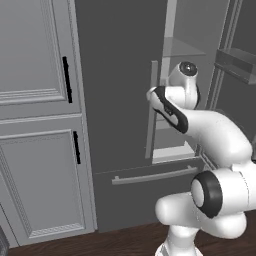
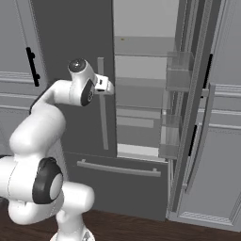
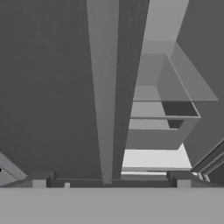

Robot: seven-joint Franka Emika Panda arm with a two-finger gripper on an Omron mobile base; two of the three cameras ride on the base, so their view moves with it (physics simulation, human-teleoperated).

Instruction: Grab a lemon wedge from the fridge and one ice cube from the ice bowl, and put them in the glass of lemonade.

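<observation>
Jaws apart, empty, at your fridge (image 1: 120, 100) handle (image 3: 103, 87) | right door open | lemon, ice not yet fetched

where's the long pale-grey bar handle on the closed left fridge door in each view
Left base view: long pale-grey vertical bar handle right of centre, partly behind the arm.
Right base view: left of centre, beside the open compartment.
Hand view: wide pale strip down the middle.
Shared landmark: pale-grey fridge shelves to its right.

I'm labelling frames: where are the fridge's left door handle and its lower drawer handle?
Left door handle (image 2: 101, 103): right base view, middle of the upright bar.
Lower drawer handle (image 2: 117, 168): right base view, middle of the long bar.
</observation>
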